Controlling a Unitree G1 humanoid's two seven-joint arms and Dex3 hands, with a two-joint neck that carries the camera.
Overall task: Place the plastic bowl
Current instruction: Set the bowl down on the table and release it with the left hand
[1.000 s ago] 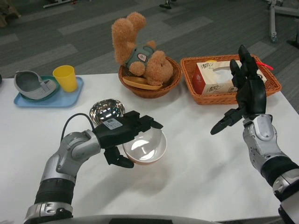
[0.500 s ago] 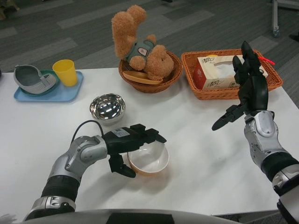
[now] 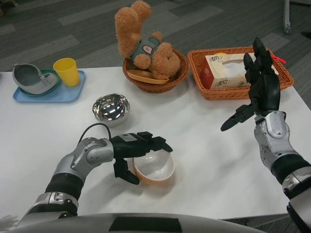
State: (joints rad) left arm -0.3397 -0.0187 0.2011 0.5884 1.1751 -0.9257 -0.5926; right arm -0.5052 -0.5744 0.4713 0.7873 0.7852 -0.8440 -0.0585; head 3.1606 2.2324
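Left hand moved, plastic bowl gripped.

Two bowls on the table: one plastic bowl, one steel bowl. Two wicker baskets at twelve and one o'clock. One teddy bear, one tissue box, one yellow cup, one blue tray.

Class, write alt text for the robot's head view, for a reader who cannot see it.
The robot's left hand grips a plastic bowl on a white table, while its right hand is raised, fingers spread. Behind are a steel bowl, a teddy bear in a basket and a blue tray.
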